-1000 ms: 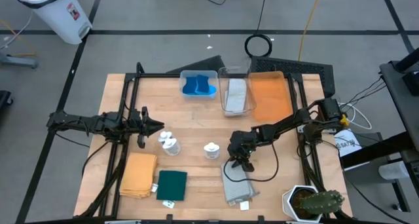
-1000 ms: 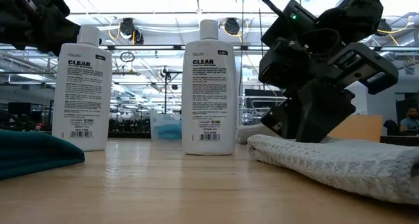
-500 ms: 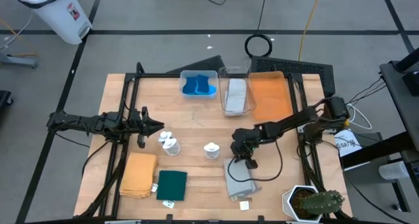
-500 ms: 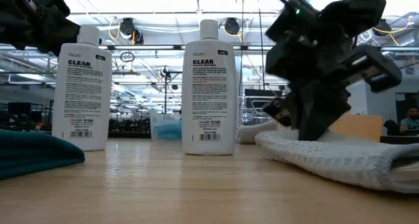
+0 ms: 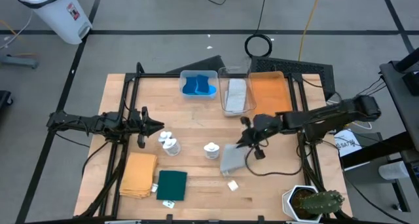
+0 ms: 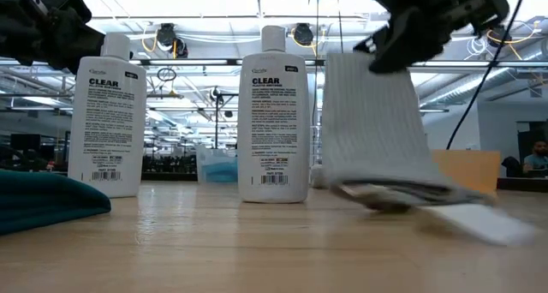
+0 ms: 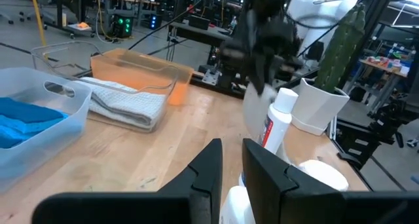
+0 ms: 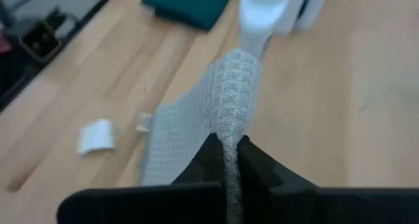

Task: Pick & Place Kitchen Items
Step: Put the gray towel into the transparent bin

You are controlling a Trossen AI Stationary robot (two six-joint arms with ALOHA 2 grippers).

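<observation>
Fingers of our right gripper are pinching one edge of the grey cloth, lifting it so it is hanging almost upright with its lower end trailing on the counter, probably to carry it toward the clear bin that is already holding a matching grey cloth. Just beside it, one white bottle is standing. Farther across, our left gripper is waiting near two more bottles, its fingers nearly together and holding nothing. The yellow cloth and green cloth are lying untouched.

Bright overhead lights w/ glare; low & wrist views motion-blurred.
</observation>
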